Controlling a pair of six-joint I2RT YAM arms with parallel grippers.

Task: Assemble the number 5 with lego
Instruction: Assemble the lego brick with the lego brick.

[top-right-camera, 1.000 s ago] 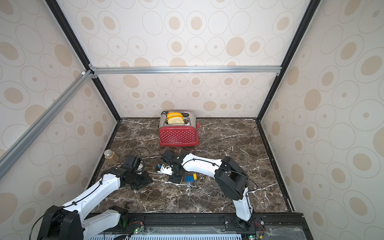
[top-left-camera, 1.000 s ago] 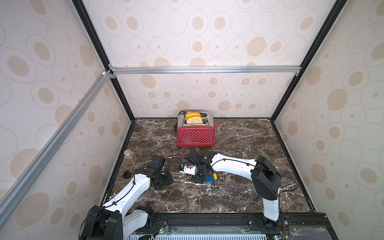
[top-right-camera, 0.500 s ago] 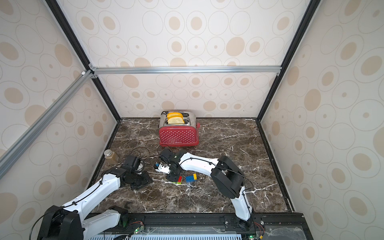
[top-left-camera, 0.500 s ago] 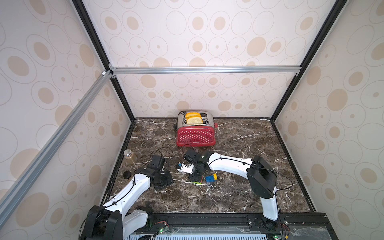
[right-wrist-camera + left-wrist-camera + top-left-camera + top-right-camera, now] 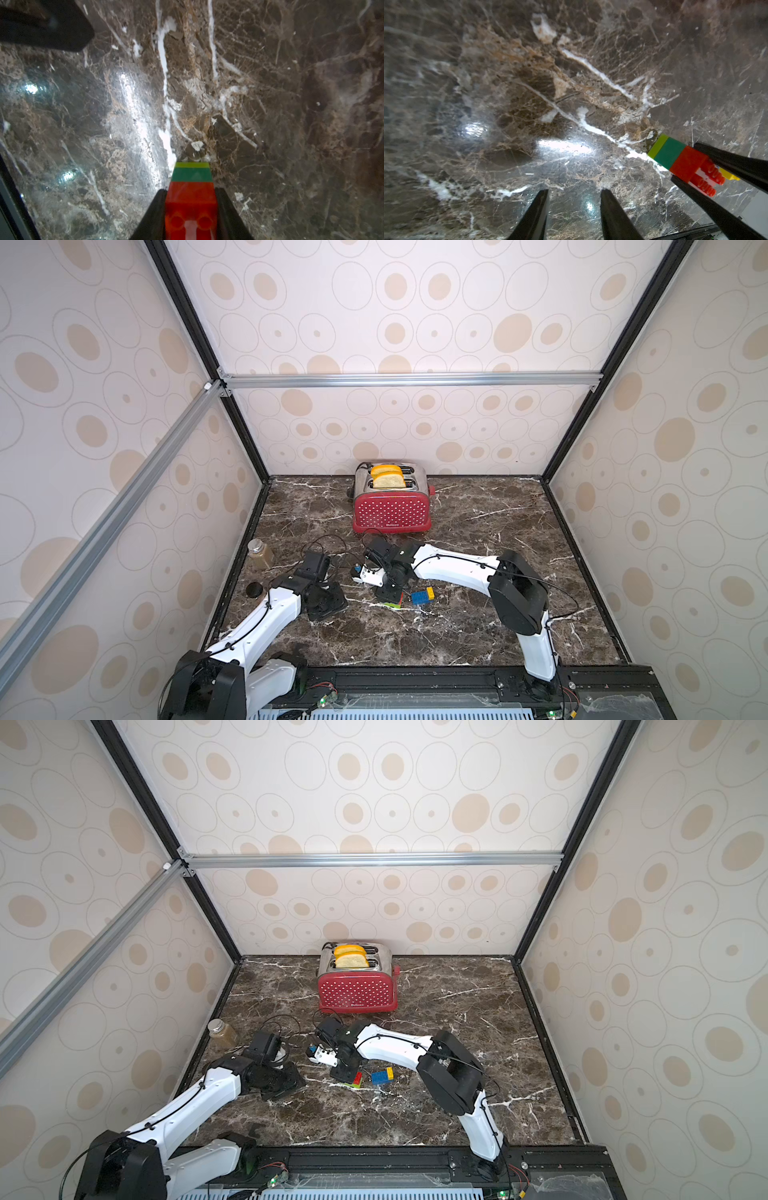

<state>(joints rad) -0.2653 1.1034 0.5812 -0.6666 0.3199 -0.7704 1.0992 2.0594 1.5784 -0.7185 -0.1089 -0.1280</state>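
Note:
A stack of three lego bricks, red (image 5: 191,195), dark green (image 5: 192,174) and lime green (image 5: 192,165), sits between the fingers of my right gripper (image 5: 190,190). The gripper is shut on the red brick, and the lime-green end points down at the marble. In both top views the stack (image 5: 394,602) (image 5: 354,1080) shows just under that gripper (image 5: 388,595). A joined blue and yellow lego pair (image 5: 423,596) (image 5: 382,1075) lies on the marble just right of it. My left gripper (image 5: 574,193) (image 5: 328,605) stands open and empty, left of the stack (image 5: 675,158).
A red polka-dot toaster (image 5: 390,506) holding bread slices stands at the back centre. A small jar (image 5: 259,553) and a dark round lid (image 5: 253,590) sit by the left wall. Black cables (image 5: 328,545) loop between the arms. Patterned walls enclose the marble floor (image 5: 478,622).
My right wrist has shifted slightly left, away from the blue and yellow pair, and the stack's lime-green end now shows beneath it. The left arm has not moved.

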